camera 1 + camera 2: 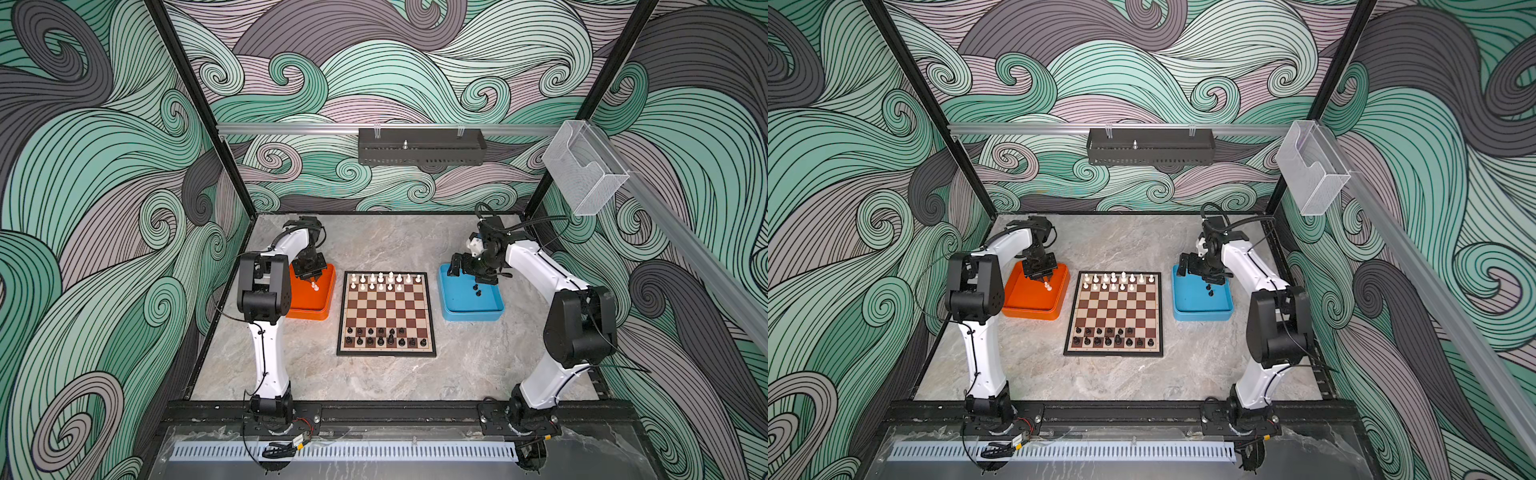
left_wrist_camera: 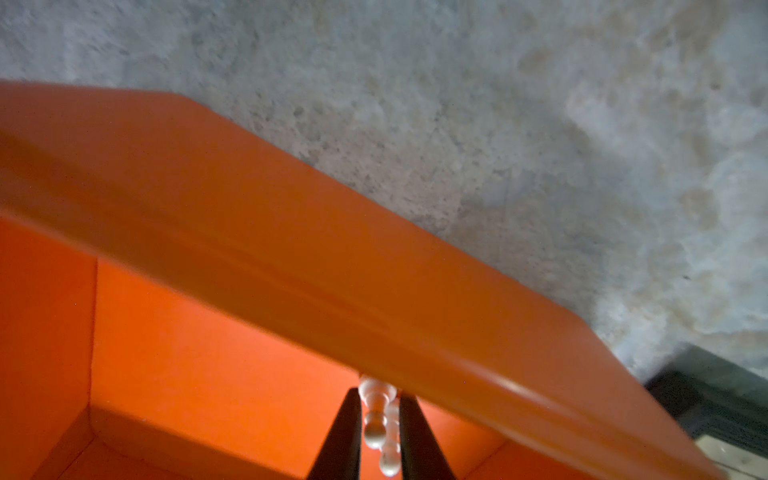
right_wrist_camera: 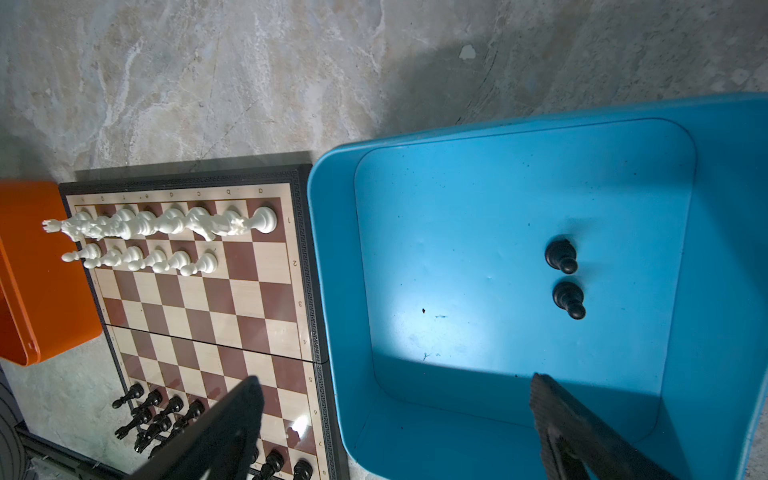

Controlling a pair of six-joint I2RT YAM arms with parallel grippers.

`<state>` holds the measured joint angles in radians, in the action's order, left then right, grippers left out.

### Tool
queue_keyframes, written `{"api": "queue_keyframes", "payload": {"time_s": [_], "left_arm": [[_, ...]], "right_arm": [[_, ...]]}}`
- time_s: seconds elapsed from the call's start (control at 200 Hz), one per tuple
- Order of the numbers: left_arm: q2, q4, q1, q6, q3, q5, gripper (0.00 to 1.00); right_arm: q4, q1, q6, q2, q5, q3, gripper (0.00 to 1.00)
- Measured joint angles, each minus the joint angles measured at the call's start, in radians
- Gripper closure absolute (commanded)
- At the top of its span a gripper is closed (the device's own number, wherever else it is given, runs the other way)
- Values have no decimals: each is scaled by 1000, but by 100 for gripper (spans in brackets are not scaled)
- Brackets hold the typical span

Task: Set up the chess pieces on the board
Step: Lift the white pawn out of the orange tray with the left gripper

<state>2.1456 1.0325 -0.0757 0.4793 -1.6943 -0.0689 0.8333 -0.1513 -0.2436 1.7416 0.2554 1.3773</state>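
Note:
The board (image 1: 386, 309) lies mid-table in both top views. White chess pieces (image 1: 384, 280) stand in its two far rows and black ones (image 1: 384, 337) in its two near rows. My left gripper (image 1: 311, 277) is down inside the orange tray (image 1: 309, 316). In the left wrist view its fingers (image 2: 345, 432) stand close on either side of two white pawns (image 2: 374, 428); whether they touch is unclear. My right gripper (image 1: 473, 277) hangs wide open and empty over the blue tray (image 1: 473, 316), apart from the two black pawns (image 3: 562, 256) standing in it.
The orange tray's wall (image 2: 291, 232) runs close in front of the left fingers. The blue tray's wall (image 3: 332, 291) sits right beside the board's edge (image 3: 305, 270). A marble tabletop (image 1: 374, 378) surrounds the board, with both arm bases at the front rail.

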Motion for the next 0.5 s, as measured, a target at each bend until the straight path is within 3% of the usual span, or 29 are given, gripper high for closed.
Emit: {"api": "queue_keyframes", "payload": {"time_s": [0.325, 0.5], "left_arm": [[0, -1, 0, -2, 0, 1, 83], [0, -1, 0, -4, 0, 2, 73]], "right_arm": [[0, 0, 0, 0, 0, 0, 0], [0, 0, 0, 0, 0, 0, 0]]}}
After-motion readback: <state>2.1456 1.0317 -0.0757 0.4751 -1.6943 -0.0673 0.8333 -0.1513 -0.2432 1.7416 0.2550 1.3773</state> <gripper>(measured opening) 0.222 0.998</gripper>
